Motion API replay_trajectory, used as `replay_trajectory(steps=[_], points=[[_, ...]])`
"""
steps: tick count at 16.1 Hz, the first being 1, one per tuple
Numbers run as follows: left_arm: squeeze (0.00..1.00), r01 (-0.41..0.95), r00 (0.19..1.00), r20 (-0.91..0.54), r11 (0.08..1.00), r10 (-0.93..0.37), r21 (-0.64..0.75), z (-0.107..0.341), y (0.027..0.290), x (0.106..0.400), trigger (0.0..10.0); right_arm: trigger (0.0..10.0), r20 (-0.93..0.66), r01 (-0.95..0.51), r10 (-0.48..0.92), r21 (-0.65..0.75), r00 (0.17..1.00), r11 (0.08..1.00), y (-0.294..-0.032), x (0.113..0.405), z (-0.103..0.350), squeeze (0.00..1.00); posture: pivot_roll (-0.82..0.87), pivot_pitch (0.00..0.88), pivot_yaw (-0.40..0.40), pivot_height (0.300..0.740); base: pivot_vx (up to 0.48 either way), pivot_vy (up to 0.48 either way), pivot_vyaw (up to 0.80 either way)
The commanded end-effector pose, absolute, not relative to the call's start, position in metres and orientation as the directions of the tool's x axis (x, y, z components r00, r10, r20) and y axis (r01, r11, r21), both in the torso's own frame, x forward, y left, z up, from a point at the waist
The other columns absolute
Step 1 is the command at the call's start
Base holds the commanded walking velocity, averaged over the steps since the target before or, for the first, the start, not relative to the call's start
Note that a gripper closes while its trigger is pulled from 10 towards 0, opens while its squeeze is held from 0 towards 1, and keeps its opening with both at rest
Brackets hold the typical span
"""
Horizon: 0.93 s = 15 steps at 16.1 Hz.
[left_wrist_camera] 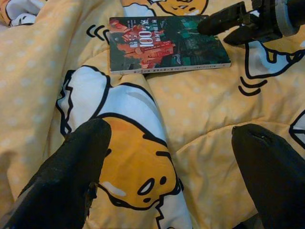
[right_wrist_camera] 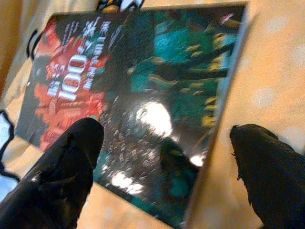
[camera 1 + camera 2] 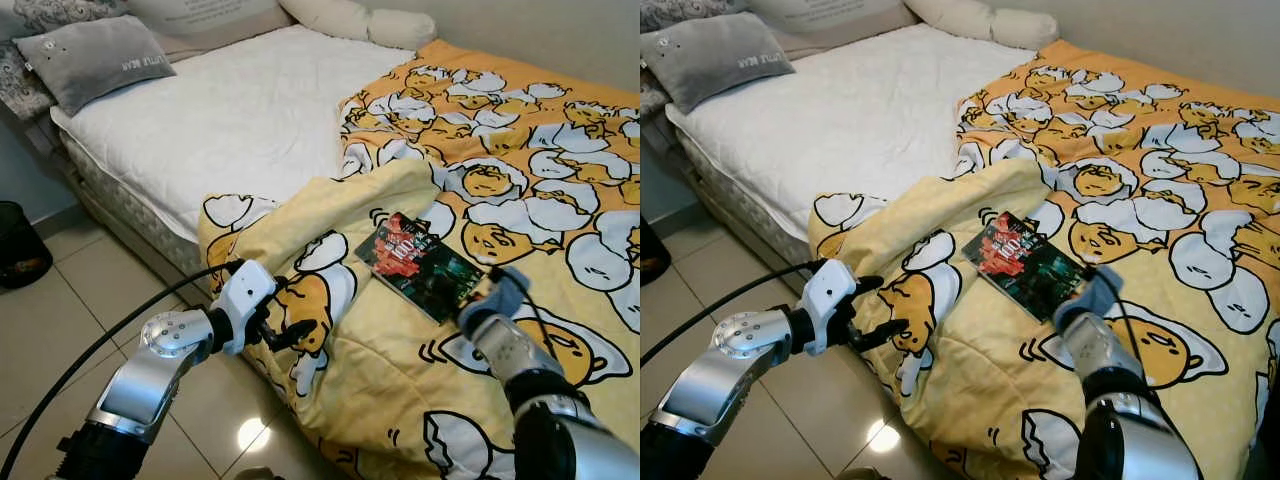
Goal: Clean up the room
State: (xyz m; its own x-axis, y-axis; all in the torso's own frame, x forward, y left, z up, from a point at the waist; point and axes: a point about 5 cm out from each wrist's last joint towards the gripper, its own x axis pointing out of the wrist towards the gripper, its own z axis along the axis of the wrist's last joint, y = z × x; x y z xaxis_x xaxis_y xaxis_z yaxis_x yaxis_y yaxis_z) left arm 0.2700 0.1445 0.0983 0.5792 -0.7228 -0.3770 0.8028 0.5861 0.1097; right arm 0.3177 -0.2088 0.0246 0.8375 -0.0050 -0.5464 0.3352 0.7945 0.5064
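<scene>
Right gripper is hovering spread over the near end of the book, 1 finger above its cover, the other off its edge. Book is lying flat on the yellow blanket. Left gripper is spread, poised at the blanket's hanging edge.

The right gripper hovers with jaws spread over the glossy book lying on the yellow blanket.

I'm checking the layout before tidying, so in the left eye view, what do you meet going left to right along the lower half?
Black bin → left pincer → book → right pincer.
</scene>
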Motion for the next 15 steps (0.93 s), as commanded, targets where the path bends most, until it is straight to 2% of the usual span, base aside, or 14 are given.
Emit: replay_trajectory(steps=[1,3,4,5,8,10,11,12,15], points=[[0.59,0.802,0.578,-0.389,0.589,-0.718,0.105,0.096,0.147,0.269,10.0,10.0,-0.561,0.346,0.001,0.512,0.828,0.786,-0.208,0.317,0.023,1.0,0.09,0.0,-0.01,0.74,0.0,0.0,0.0],[0.59,0.805,0.571,-0.394,0.585,-0.72,0.098,0.095,0.146,0.266,10.0,10.0,-0.595,0.416,-0.006,0.554,0.804,0.721,-0.205,0.311,0.013,1.0,0.1,0.0,-0.011,0.74,0.0,0.0,0.0],[0.59,0.809,0.565,-0.398,0.581,-0.723,0.094,0.095,0.145,0.265,10.0,10.0,-0.595,0.451,0.015,0.625,0.803,0.637,-0.2,0.309,0.01,0.24,0.1,0.0,-0.012,0.74,0.0,0.0,0.0],[0.59,0.81,0.562,-0.4,0.578,-0.724,0.092,0.095,0.145,0.264,10.0,10.0,-0.583,0.447,0.064,0.684,0.81,0.577,-0.191,0.309,0.008,0.0,0.11,0.0,-0.014,0.74,0.0,0.0,0.0],[0.59,0.811,0.56,-0.408,0.578,-0.721,0.094,0.095,0.146,0.262,10.0,10.0,-0.585,0.417,0.132,0.7,0.8,0.579,-0.177,0.308,0.005,0.0,0.13,0.0,-0.014,0.74,0.0,0.0,0.0],[0.59,0.811,0.561,-0.41,0.577,-0.719,0.098,0.095,0.148,0.26,10.0,10.0,-0.471,0.21,0.297,0.759,0.831,0.617,-0.16,0.312,0.013,0.0,0.14,0.0,-0.019,0.74,0.0,0.0,0.0],[0.59,0.809,0.563,-0.41,0.579,-0.717,0.098,0.095,0.148,0.258,10.0,10.0,-0.392,0.045,0.428,0.778,0.814,0.626,-0.152,0.308,0.014,0.0,0.14,0.0,-0.025,0.74,0.0,0.0,0.0],[0.59,0.808,0.564,-0.411,0.581,-0.716,0.097,0.095,0.148,0.257,10.0,10.0,-0.357,-0.052,0.513,0.781,0.78,0.622,-0.149,0.301,0.012,0.0,0.13,0.0,-0.027,0.74,0.0,0.0,0.0],[0.59,0.811,0.558,-0.415,0.578,-0.719,0.09,0.092,0.147,0.255,10.0,10.0,-0.374,-0.152,0.596,0.745,0.711,0.649,-0.16,0.279,-0.002,0.0,0.12,0.0,-0.029,0.74,0.0,0.0,0.0]])
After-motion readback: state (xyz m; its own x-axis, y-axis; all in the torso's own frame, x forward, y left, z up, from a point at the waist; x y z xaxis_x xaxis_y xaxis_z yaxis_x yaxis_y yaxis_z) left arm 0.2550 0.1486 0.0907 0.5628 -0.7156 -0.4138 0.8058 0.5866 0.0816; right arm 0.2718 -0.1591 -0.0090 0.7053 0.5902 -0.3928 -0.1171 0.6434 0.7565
